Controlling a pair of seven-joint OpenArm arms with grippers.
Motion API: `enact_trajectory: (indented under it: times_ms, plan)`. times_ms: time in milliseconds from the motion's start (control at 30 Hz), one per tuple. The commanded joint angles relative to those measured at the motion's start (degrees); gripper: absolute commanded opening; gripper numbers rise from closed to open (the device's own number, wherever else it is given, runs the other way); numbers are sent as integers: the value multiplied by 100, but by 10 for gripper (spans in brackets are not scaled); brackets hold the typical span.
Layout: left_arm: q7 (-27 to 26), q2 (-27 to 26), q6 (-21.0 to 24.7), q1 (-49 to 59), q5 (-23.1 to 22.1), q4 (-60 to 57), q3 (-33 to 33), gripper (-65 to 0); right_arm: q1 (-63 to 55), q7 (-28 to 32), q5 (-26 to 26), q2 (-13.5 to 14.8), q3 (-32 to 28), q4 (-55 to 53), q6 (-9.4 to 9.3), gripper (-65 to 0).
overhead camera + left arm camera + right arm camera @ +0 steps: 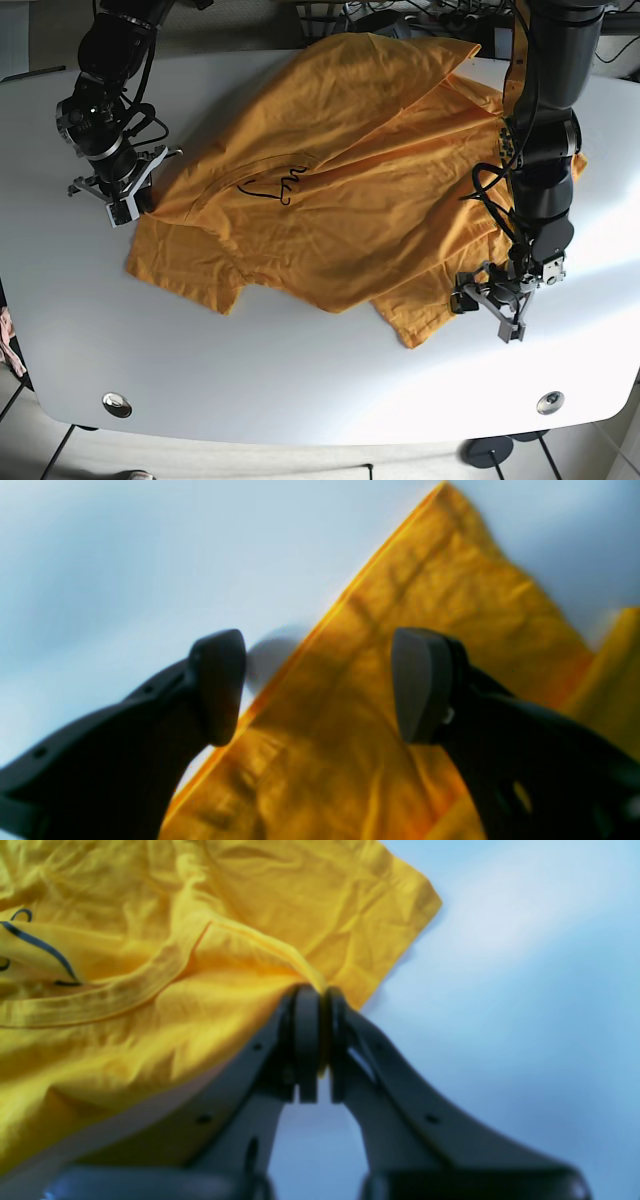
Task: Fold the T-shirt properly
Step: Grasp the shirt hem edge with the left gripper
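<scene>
T-shirt [330,190], yellow, lies crumpled across the white surface [300,370]. Right hand [319,990] clenched on a fold near the collar. Left hand [320,685] spread wide, released, straddling the shirt's edge.

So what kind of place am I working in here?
Probably a robotics lab or test bench: a white table with bolt fittings, a tangle of cables behind it, and a yellow T-shirt spread between the left gripper and right gripper.

I find the right gripper [320,1040] clamped shut on cloth [310,972], arm bent low. Left gripper [320,685] hangs downward, jaws apart.
</scene>
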Motion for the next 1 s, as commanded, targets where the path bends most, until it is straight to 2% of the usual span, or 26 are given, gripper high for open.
enact_trajectory:
  times_ms: [33, 100, 200, 267, 300, 367, 567, 600, 633, 767, 800, 933, 1000]
  plan:
    - [-37, -192, -18, -143, -34, 57, 122, -219, 58, 161, 101, 39, 21, 115, -8, -631]
    - [-37, -324, -71, -46, -42, 57, 280, -218, 58, 161, 101, 39, 21, 88, -8, -631]
    - [25, -333, -712, 94, -42, 66, 535, -221, 58, 170, 101, 39, 21, 97, 10, -631]
    - [253, -306, -1047, 191, -42, 92, 658, -221, 58, 170, 101, 39, 21, 88, 10, -631]
    - [394, -289, -1359, 218, -42, 101, 737, -221, 84, 170, 101, 39, 21, 88, 10, -631]
    - [614, -113, -1359, 226, -51, 101, 781, -222, 128, 170, 101, 39, 21, 88, 10, -631]
    - [1027, -78, -1359, 226, -51, 101, 781, -225, 146, 170, 101, 39, 21, 88, 10, -631]
    - [1027, -78, -1359, 235, -51, 101, 781, -246, 146, 170, 101, 39, 21, 88, 10, -631]
    - [1009, -78, -1359, 235, -51, 101, 781, -293, 146, 170, 101, 39, 21, 88, 10, -631]
    - [913, -78, -1359, 341, -25, 101, 781, -633, 146, 170, 101, 39, 21, 88, 10, -631]
    - [842, -78, -1359, 341, -25, 101, 781, -650, 146, 170, 101, 39, 21, 88, 10, -631]
    - [816, -104, -1359, 323, -218, 110, 579, -650, 207, 170, 101, 39, 21, 88, 1, -631]
    - [1115, -166, -1359, 305, -403, 444, 236, -650, 225, 170, 101, 48, 21, 88, 1, -631]
